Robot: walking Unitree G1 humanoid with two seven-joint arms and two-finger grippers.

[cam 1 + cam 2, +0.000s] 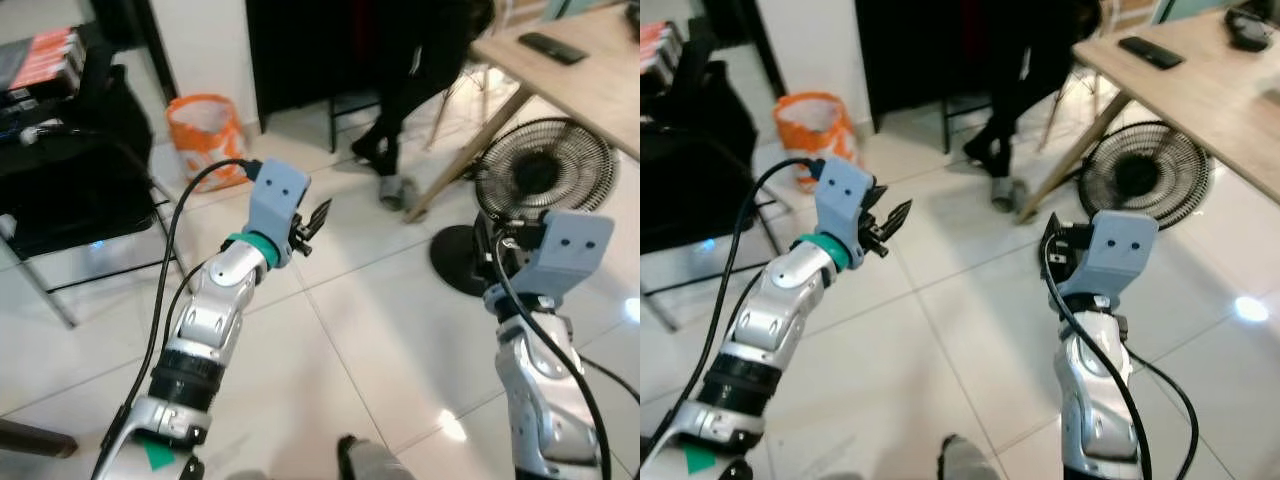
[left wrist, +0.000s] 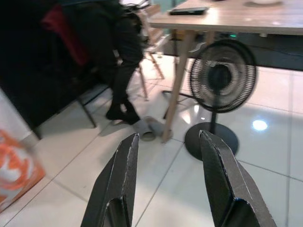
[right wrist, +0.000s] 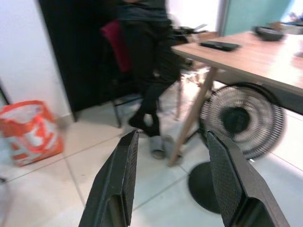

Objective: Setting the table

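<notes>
Both arms raised forward over the tile floor, carrying nothing; likely a transit pose on the way to the table (image 1: 590, 80).

Left gripper (image 2: 168, 182): fingers apart, empty, aimed toward the fan (image 2: 222, 80) and a seated person's legs (image 2: 125, 71).

Right gripper (image 3: 173, 182): fingers apart, empty.

Table stands ahead to the right; a flat dark item, perhaps a remote (image 1: 553, 47), and a bowl (image 3: 269, 32) lie on it. Orange bag (image 1: 205, 135) by the wall.

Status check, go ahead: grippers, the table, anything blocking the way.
Left gripper and right gripper both open, empty, raised over the floor. Wooden table ahead right, not reached. Standing fan and a seated person's legs beside its near corner.
</notes>
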